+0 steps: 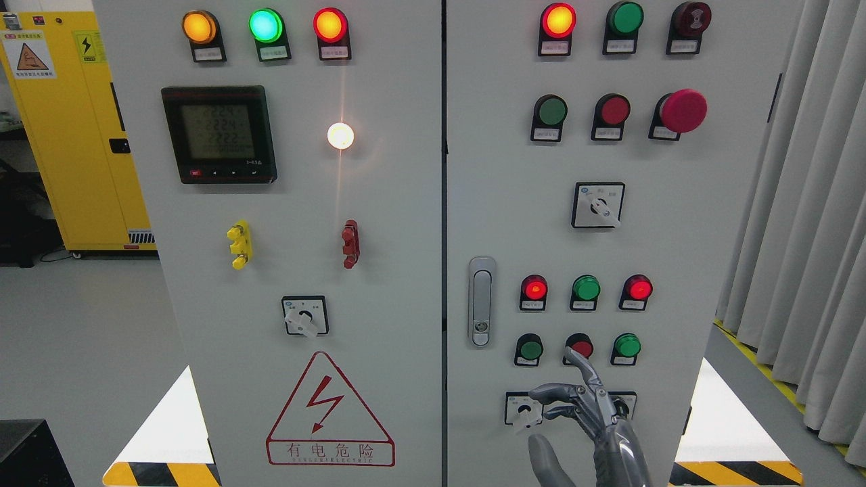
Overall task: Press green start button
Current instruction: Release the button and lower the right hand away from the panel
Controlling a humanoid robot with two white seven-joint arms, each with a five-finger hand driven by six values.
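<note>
Grey cabinet panel (379,223) with two doors fills my view; a yellow locker (74,135) stands behind at far left, and grey curtains (798,203) hang at right.

Nearest: my right hand (582,412) comes up from the bottom edge, right of centre, in front of the right door. Index finger (580,358) extended upward, tip at a red button (580,346) in the lowest button row; I cannot tell whether it touches. Other fingers curled toward the palm, holding nothing. Thumb low, by a small rotary switch (522,410).

Same row: a dark green button (530,349) left of the red one, a brighter green button (627,345) right of it. Which is the start button I cannot tell; labels too small to read.

One row up: red lamp (534,289), green lamp (586,289), red lamp (639,289). Door latch (481,301) to their left.

Higher: selector switch (598,205), then a large red mushroom button (682,111).

Left door: lightning warning triangle (329,409) low, digital meter (218,134) high, lit lamps along the top.

My left hand is out of view.
</note>
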